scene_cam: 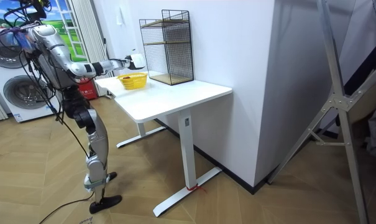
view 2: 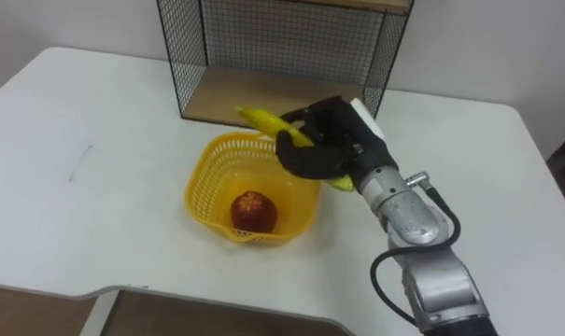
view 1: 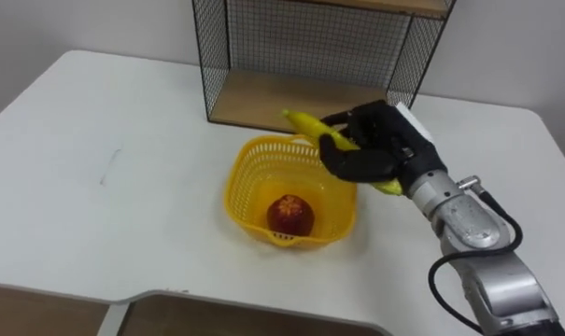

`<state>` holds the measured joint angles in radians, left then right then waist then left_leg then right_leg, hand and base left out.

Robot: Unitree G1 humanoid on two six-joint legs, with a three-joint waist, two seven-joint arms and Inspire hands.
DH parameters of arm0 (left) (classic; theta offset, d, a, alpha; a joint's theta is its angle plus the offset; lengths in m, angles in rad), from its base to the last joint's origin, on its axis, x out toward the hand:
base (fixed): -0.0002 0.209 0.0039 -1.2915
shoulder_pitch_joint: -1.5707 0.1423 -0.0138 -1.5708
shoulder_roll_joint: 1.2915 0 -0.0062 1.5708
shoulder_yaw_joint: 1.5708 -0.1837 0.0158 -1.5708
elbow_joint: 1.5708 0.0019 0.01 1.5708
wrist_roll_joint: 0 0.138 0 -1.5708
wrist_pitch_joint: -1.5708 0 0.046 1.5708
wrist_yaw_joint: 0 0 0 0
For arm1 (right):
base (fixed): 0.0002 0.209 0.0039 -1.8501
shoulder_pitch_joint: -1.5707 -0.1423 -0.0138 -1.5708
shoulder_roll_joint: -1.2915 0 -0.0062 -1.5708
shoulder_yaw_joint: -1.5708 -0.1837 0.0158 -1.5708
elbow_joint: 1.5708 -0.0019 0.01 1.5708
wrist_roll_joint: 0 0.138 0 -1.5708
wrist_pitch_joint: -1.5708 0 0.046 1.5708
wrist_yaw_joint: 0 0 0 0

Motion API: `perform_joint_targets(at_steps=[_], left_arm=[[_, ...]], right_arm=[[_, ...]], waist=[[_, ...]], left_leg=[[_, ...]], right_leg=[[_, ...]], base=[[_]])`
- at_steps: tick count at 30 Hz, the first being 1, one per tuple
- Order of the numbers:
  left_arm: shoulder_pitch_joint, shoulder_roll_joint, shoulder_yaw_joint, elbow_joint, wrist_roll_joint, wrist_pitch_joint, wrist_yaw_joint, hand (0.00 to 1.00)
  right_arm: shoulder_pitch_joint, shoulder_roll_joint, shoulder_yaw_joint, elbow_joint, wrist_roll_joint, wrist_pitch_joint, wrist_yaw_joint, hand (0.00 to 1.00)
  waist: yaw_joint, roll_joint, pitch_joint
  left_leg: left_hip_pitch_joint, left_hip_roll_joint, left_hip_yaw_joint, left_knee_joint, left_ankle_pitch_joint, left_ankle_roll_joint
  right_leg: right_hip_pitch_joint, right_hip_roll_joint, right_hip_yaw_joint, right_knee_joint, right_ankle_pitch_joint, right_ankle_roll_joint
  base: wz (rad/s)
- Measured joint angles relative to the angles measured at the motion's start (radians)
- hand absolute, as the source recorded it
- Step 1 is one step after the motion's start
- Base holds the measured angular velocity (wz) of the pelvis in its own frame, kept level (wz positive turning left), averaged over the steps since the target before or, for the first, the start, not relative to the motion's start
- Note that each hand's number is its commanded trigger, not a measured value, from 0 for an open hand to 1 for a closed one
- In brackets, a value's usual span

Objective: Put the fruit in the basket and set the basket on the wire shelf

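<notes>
Bright, even light falls from above on the white worktop (view 1: 123, 205), which shows no hard glare. The yellow basket (view 1: 249, 182) throws only a faint, soft-edged shadow around its foot. The lower board of the wire shelf (view 1: 263, 103) lies in shade beneath the upper one. The black right hand (view 1: 371, 149) reads as a dark mass with little detail, while the banana (view 1: 305, 121) in its curled fingers catches the light. In the room view the wall (scene_cam: 237, 50) is brightly lit and the space under the worktop is slightly dimmer.
</notes>
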<state>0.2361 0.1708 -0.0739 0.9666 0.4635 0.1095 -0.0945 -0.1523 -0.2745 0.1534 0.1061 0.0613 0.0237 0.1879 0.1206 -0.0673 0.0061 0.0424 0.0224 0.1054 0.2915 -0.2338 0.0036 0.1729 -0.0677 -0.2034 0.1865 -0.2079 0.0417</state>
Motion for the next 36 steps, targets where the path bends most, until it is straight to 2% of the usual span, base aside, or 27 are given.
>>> perform_joint_targets(at_steps=[6,7,8,9,19,36], left_arm=[[-0.005,0.000,-0.007,-0.001,0.000,0.006,-0.004,0.00],[-0.004,0.000,-0.007,-0.001,0.000,0.010,-0.004,0.00],[-0.004,0.000,-0.007,-0.001,0.000,0.012,-0.004,0.00],[-0.004,0.000,-0.007,-0.001,0.000,0.014,-0.005,0.00],[-0.004,-0.001,-0.007,-0.001,0.000,0.014,-0.005,0.00],[-0.004,-0.001,-0.007,-0.003,0.002,0.014,-0.005,0.00]], right_arm=[[-0.001,0.008,0.045,-0.001,-0.028,0.001,0.012,0.99],[-0.001,0.012,0.051,-0.001,-0.028,0.001,0.012,0.65],[-0.001,0.013,0.053,-0.001,-0.029,0.001,0.012,0.11],[-0.001,0.015,0.059,-0.001,-0.033,0.001,0.012,0.00],[0.000,0.017,0.064,-0.001,-0.068,0.001,0.028,0.00],[0.011,0.018,0.067,0.008,-0.101,0.001,0.056,0.00]], waist=[[0.025,0.004,0.0023],[0.025,0.005,0.0031],[0.025,0.006,0.0036],[0.024,0.010,0.0058],[0.023,0.021,0.0073],[0.021,0.021,0.0062]], left_leg=[[0.002,-0.001,-0.005,0.001,0.000,0.000],[0.001,-0.001,-0.009,0.001,0.000,0.000],[0.001,-0.001,-0.011,0.001,0.000,0.000],[-0.002,-0.001,-0.012,0.002,0.000,0.000],[-0.017,-0.003,-0.027,0.011,0.000,0.000],[-0.016,-0.003,-0.030,0.014,0.000,0.000]], right_leg=[[0.001,0.000,-0.007,0.000,0.000,0.000],[0.002,0.000,-0.012,0.000,0.000,0.000],[0.002,0.000,-0.014,0.000,0.000,0.000],[0.002,0.000,-0.019,0.000,0.000,0.000],[0.003,0.000,-0.035,0.001,0.000,0.000],[0.003,-0.001,-0.044,0.001,0.000,0.000]], base=[[0.04],[0.08],[0.07],[0.09],[0.04],[0.00]])
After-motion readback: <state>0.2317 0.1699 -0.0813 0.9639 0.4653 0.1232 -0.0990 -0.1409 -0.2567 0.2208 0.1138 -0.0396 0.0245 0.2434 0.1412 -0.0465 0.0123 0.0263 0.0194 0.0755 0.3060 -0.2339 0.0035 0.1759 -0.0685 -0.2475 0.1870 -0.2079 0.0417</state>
